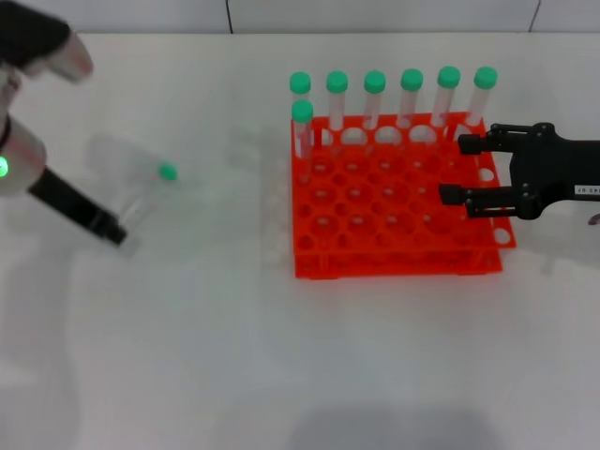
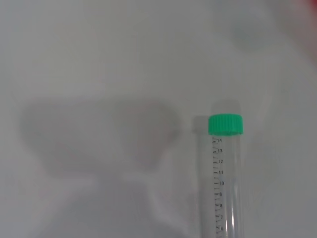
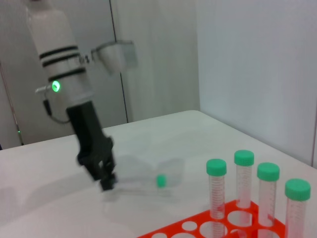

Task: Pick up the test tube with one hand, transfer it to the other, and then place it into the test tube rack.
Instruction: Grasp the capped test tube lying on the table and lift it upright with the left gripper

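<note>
Handover hasn't happened, you'll notice: left gripper point(image 1: 111, 232) grips the test tube point(image 1: 150, 192) above the table, well left of the test tube rack point(image 1: 394, 202); right gripper point(image 1: 459, 169) waits open over the rack's right side.

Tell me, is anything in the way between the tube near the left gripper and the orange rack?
Nothing visible is. The test tube is at the left gripper, and only bare white table lies between it and the test tube rack. The right gripper, fingers open, hovers over the rack's far right side.
</note>
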Motion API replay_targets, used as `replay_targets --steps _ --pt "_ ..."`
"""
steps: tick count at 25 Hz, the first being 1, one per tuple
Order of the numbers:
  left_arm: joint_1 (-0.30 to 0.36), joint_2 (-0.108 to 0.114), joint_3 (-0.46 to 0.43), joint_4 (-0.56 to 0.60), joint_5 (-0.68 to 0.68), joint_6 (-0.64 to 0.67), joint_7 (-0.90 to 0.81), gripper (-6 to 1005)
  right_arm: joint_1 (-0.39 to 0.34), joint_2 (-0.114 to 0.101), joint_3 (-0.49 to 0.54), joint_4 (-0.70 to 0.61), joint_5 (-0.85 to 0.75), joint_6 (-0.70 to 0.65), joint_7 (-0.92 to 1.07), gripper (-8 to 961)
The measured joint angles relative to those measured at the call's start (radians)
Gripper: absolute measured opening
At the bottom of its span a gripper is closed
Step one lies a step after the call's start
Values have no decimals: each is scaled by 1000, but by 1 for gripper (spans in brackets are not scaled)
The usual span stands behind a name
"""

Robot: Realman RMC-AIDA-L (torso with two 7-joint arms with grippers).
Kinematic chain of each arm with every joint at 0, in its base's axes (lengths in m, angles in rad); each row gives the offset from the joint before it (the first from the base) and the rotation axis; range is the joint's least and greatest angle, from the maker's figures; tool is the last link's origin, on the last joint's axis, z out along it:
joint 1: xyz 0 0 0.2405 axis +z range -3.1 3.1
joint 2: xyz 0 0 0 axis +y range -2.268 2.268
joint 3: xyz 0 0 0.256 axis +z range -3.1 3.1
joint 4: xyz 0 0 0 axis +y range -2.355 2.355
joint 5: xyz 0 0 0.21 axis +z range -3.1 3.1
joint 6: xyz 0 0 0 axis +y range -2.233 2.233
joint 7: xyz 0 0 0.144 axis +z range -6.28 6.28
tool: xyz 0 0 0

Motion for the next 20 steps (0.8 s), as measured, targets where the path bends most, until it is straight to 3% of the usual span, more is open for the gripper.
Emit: replay_targets --steps 6,10,15,17,20 --pt "114 -11 -28 302 -205 -21 39 201 -4 -1 0 -2 4 -6 4 708" --pt "199 -39 -27 390 -379 -113 203 205 -6 -1 1 -2 25 -7 7 707" --pt "262 -42 -30 324 -648 -240 454 210 -8 0 0 -2 48 -21 8 704" --pt "263 -28 -34 258 -771 -247 565 212 -8 0 0 -2 53 -29 11 703" --pt "231 14 -42 124 -924 -220 711 215 -6 1 0 -1 54 -39 15 702"
